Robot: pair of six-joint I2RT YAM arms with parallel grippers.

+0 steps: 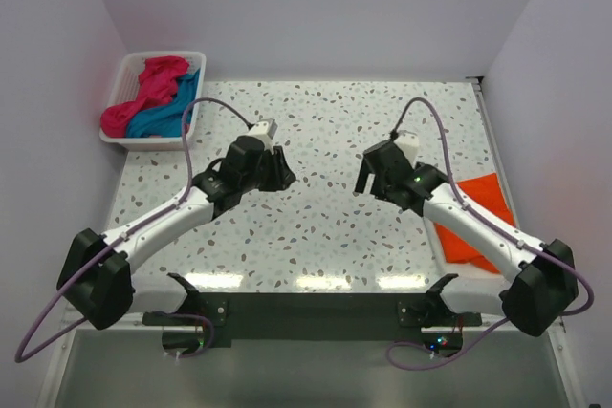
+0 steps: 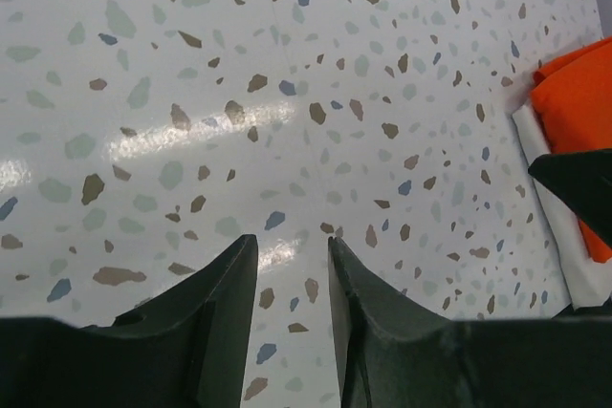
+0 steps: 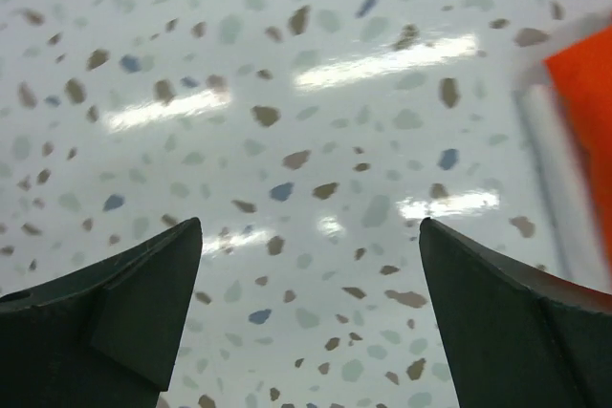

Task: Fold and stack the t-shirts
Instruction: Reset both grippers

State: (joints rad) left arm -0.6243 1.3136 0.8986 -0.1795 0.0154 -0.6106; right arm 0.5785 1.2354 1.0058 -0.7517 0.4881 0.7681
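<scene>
The orange t-shirt point(image 1: 475, 220) lies folded at the table's right side, partly under my right arm. It also shows at the right edge of the left wrist view point(image 2: 579, 102) and of the right wrist view point(image 3: 588, 112). The magenta-pink t-shirt point(image 1: 143, 93) and the teal-blue t-shirt point(image 1: 167, 114) lie crumpled in the white basket point(image 1: 153, 143) at the far left. My left gripper point(image 1: 285, 177) point(image 2: 292, 239) hovers over bare table near the middle, jaws a narrow gap apart and empty. My right gripper point(image 1: 365, 179) point(image 3: 311, 222) faces it, wide open and empty.
A white sheet point(image 1: 442, 246) lies under the orange shirt; its edge shows in the left wrist view point(image 2: 550, 188). White walls close in the table at the back and both sides. The speckled tabletop point(image 1: 325, 226) lies between the two grippers.
</scene>
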